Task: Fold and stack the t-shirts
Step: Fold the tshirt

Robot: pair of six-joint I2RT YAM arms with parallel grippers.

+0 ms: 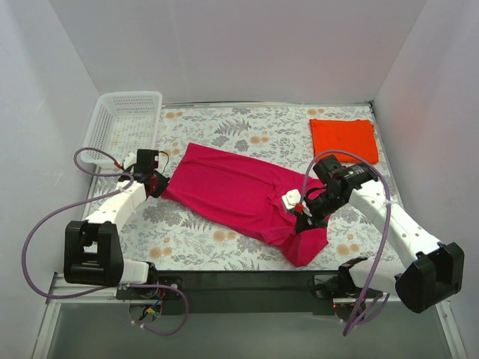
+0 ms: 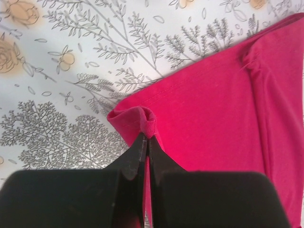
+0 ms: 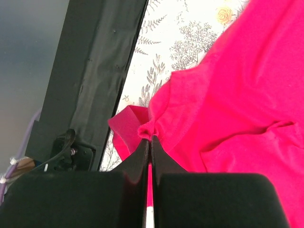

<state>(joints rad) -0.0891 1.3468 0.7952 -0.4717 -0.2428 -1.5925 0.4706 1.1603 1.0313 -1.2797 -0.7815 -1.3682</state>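
**Surface.** Desk covered with a white cloth printed with grey leaves and pale orange flowers. A black strip runs along the bottom edge of the top view.

**Room.** Plain white walls enclose the desk at the back and on both sides.

**Container.** One white plastic lattice basket in the upper left of the frame, standing upright on the desk. Its lattice floor and walls are in view.

**Item 1.** Magenta-pink t-shirt, spread flat on a diagonal from middle left to lower right of centre, partly folded over itself.

**Item 2.** Orange-red t-shirt, a folded rectangle in the upper right, well apart from item 1.

**Left gripper**. Jaws closed tight, pinching a bunched corner of the magenta-pink t-shirt at its left end.

**Right gripper**. Jaws closed tight on a puckered fold of the same shirt at its lower right end, near the black strip.

**Fittings.** Purple cables loop beside both arms.
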